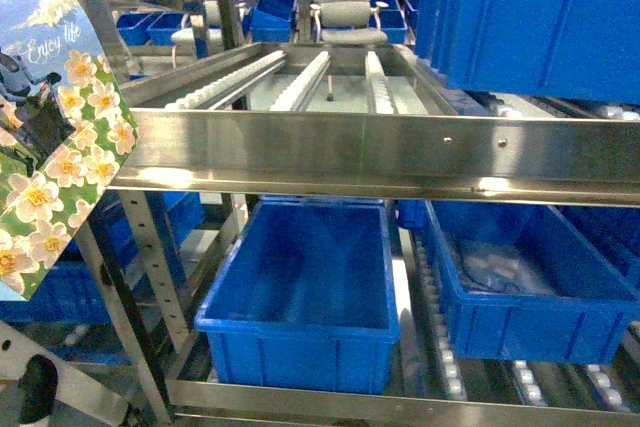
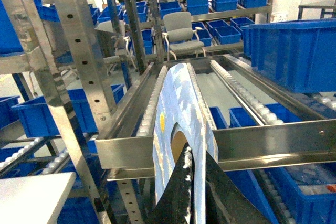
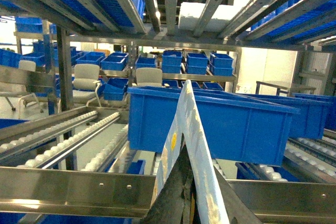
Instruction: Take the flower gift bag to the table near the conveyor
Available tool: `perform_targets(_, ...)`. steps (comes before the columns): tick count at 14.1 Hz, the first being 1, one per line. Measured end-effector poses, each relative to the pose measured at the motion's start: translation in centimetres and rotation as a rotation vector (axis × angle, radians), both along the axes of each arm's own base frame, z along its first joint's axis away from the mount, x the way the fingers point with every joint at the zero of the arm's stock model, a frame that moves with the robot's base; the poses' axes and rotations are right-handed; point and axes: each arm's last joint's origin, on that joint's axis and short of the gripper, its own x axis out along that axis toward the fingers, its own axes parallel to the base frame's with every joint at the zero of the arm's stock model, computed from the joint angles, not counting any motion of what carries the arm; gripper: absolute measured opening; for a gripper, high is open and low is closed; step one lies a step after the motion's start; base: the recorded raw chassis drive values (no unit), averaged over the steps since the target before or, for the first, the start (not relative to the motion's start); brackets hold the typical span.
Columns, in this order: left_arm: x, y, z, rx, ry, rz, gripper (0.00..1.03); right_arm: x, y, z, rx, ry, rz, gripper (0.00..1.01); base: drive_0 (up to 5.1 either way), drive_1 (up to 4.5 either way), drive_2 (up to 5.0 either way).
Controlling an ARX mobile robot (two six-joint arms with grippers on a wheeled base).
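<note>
The flower gift bag, pale blue with white blossoms and "Enjoy life" on it, hangs tilted at the far left of the head view, in front of the conveyor. In the left wrist view my left gripper is shut on the bag's edge. My right gripper is likewise shut on a pale-blue flowered bag panel; whether it is the same bag I cannot tell. A corner of the white table shows at lower left. Part of a gripper shows at the left edge in the head view.
Steel rails cross in front of the roller tracks. A large blue bin sits on the upper rollers at right, and other blue bins stand on the lower level. A perforated steel upright stands left. Grey chairs are behind.
</note>
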Motion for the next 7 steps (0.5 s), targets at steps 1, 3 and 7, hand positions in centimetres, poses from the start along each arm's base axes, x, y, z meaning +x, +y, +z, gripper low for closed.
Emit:
perform_targets(1, 0.00, 0.00, 0.00, 0.000, 0.000, 0.000, 0.02, 0.01, 0.00, 0.00, 0.000, 0.000, 0.000, 0.02, 0.0, 0.00, 0.0)
perform_targets(3, 0.01, 0.00, -0.02, 0.001, 0.002, 0.000, 0.02, 0.01, 0.00, -0.01, 0.000, 0.002, 0.000, 0.02, 0.0, 0.00, 0.0)
perform_targets(7, 0.00, -0.01, 0.02, -0.001, -0.002, 0.000, 0.02, 0.01, 0.00, -0.01, 0.000, 0.002, 0.000, 0.02, 0.0, 0.00, 0.0)
